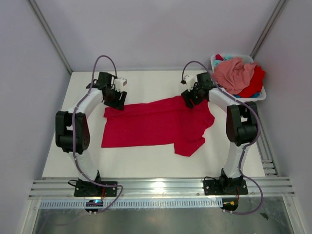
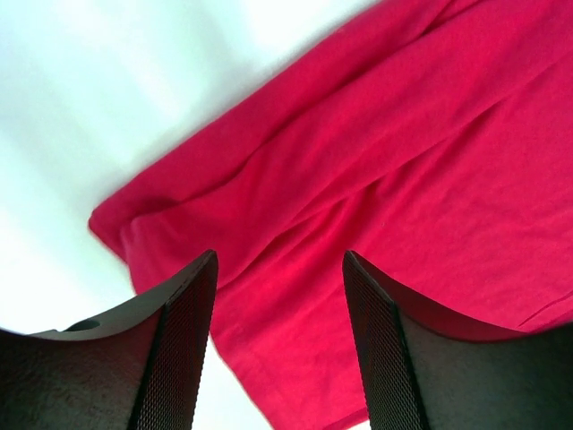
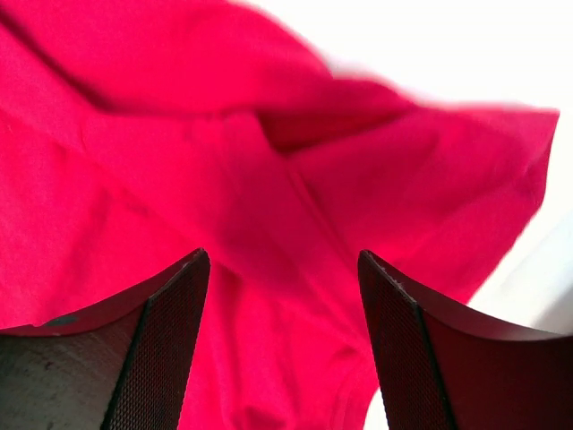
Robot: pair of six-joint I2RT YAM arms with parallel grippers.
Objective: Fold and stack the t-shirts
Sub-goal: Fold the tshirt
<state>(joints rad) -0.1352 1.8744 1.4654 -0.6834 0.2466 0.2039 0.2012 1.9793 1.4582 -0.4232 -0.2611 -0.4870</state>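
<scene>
- While the red t-shirt [image 1: 156,124] lay spread wide across the white bench [image 1: 146,165], your left tool [image 1: 118,101] hung over its far left corner, fingers apart and nothing between them.
- Your right tool [image 1: 190,100] stood at the shirt's far right edge, near the shoulder, its fingers also spread, with rumpled red cloth beneath them and no grip on it.
- One sleeve [image 1: 189,146] pointed toward the bench's near edge.
- At the far right corner you had a white basket [image 1: 262,95] heaped with a salmon pink t-shirt [image 1: 234,73], a second red t-shirt [image 1: 253,84] and a teal scrap [image 1: 218,63].
</scene>
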